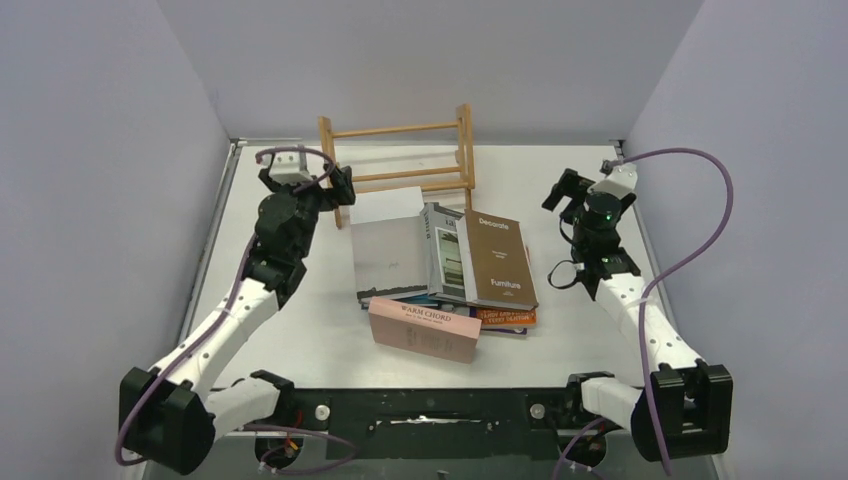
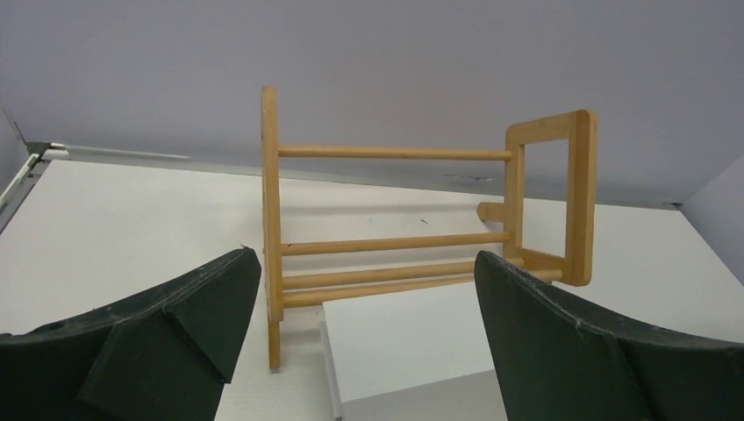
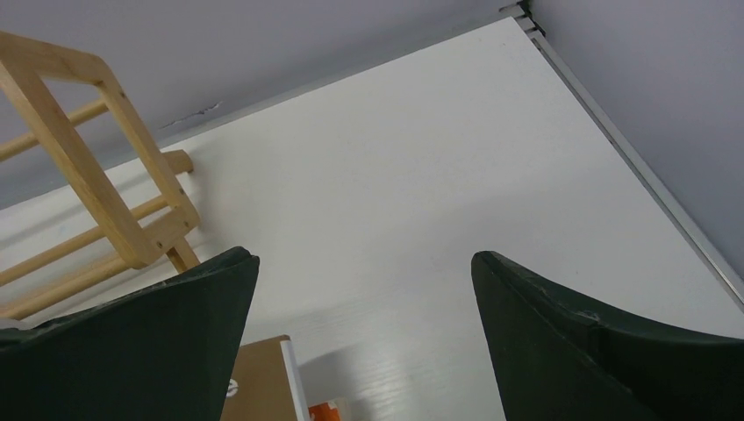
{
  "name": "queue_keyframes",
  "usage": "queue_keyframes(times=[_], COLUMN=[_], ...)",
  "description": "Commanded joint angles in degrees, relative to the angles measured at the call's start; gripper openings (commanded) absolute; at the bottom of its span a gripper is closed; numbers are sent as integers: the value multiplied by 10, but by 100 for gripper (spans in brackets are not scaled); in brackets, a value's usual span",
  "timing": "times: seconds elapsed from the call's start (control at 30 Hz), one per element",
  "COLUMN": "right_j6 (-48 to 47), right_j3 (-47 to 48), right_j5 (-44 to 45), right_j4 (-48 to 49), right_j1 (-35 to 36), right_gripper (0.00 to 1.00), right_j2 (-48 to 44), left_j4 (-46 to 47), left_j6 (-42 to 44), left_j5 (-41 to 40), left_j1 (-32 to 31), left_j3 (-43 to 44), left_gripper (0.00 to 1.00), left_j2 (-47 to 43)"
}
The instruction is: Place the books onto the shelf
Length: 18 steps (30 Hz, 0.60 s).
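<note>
The books lie in a loose pile mid-table: a grey one (image 1: 388, 260), a brown "Decorate" (image 1: 500, 262), a pink "Warm Chord" (image 1: 425, 328) at the front and a thin orange one (image 1: 505, 318) underneath. The light-wood shelf (image 1: 400, 160) stands behind them and holds nothing. My left gripper (image 1: 340, 185) hovers open at the shelf's left end, above the grey book's far corner (image 2: 412, 351), facing the shelf's rails (image 2: 395, 151). My right gripper (image 1: 562, 190) is open to the right of the pile. Its view shows the brown book's corner (image 3: 259, 381) and the shelf's right end (image 3: 88, 167).
Grey walls close in the white table (image 1: 300, 330) on the left, back and right. A metal strip (image 3: 632, 167) runs along the table's right edge. A purple cable (image 1: 700, 220) loops off the right arm.
</note>
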Motion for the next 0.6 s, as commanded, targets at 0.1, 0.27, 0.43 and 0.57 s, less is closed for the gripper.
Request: queue_keyframes(times=[0.1, 0.27, 0.43, 0.57], right_j6=[-1, 4, -5, -7], right_j3=[162, 178, 174, 168], right_j5=[-79, -88, -82, -79], right_j4=[-70, -81, -90, -90], right_j1=[7, 10, 10, 10], right_gripper=[98, 98, 98, 98], right_j2=[84, 90, 79, 73], left_j4=[-123, -124, -152, -136], left_j6=[-78, -136, -131, -125], left_j5=[48, 103, 98, 94], left_j1=[64, 132, 146, 146], left_j3=[190, 221, 258, 267], left_gripper=[95, 89, 84, 82], left_j2=[145, 211, 285, 326])
